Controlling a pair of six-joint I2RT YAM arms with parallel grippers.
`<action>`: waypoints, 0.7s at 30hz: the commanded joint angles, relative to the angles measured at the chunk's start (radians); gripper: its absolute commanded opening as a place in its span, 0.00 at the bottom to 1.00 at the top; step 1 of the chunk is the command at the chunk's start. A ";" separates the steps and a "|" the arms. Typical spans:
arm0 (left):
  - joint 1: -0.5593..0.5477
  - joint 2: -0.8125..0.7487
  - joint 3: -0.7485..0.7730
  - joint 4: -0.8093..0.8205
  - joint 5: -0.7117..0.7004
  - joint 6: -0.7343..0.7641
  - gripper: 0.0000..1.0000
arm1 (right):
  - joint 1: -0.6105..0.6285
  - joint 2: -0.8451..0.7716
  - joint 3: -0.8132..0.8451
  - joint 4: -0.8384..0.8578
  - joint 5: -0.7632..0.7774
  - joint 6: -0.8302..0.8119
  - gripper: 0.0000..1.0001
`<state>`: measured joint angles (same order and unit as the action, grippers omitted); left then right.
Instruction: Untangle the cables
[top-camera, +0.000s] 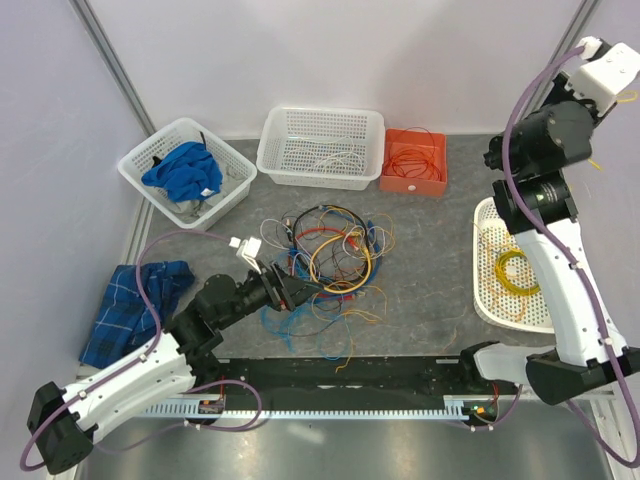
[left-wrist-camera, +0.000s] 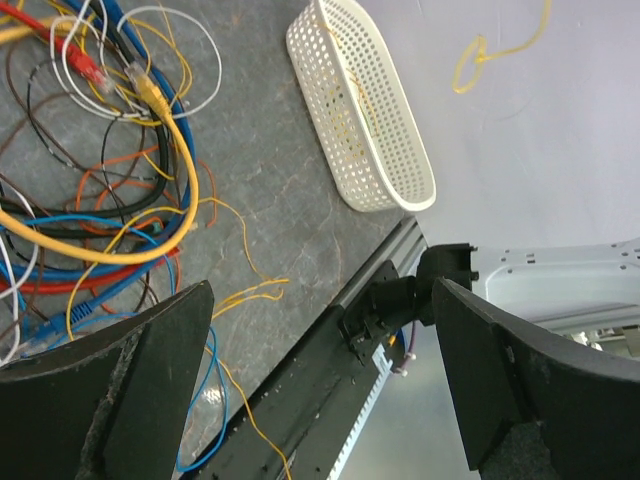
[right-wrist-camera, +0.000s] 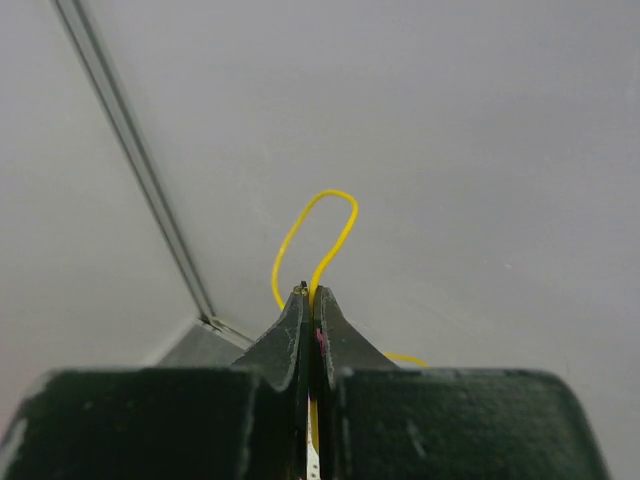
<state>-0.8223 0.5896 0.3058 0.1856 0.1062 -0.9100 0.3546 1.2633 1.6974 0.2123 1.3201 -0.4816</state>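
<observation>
The cables (top-camera: 330, 258) lie in a loose tangle of yellow, orange, red, blue, black and white loops at the table's middle. In the left wrist view the same cables (left-wrist-camera: 110, 180) fill the upper left. My left gripper (top-camera: 300, 288) sits low at the tangle's near-left edge. It is open (left-wrist-camera: 322, 290), with table, rail and thin blue and yellow cables in view between its fingers. My right gripper (right-wrist-camera: 311, 292) is raised high at the far right. It is shut on a thin yellow cable (right-wrist-camera: 320, 225) that loops up past its tips. That yellow cable (left-wrist-camera: 490, 50) hangs in the air before the wall.
At the back stand a white basket with a blue cloth (top-camera: 180, 170), a second white basket (top-camera: 320, 145) and an orange box (top-camera: 412, 160) holding orange wires. An oval white basket (top-camera: 510, 265) with yellow cable sits right. A plaid cloth (top-camera: 135, 310) lies left. A black rail (top-camera: 340, 375) runs along the front.
</observation>
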 joint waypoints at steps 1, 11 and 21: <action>-0.005 -0.033 -0.036 0.014 0.047 -0.062 0.97 | -0.092 0.024 -0.073 -0.301 -0.048 0.312 0.00; -0.005 -0.106 -0.080 -0.040 0.052 -0.069 0.97 | -0.348 0.013 -0.343 -0.633 -0.292 0.894 0.00; -0.005 -0.100 -0.085 -0.044 0.043 -0.087 0.97 | -0.350 -0.111 -0.645 -0.636 -0.380 1.103 0.00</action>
<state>-0.8223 0.4786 0.2222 0.1368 0.1417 -0.9634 0.0063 1.2217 1.1057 -0.4267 0.9760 0.4812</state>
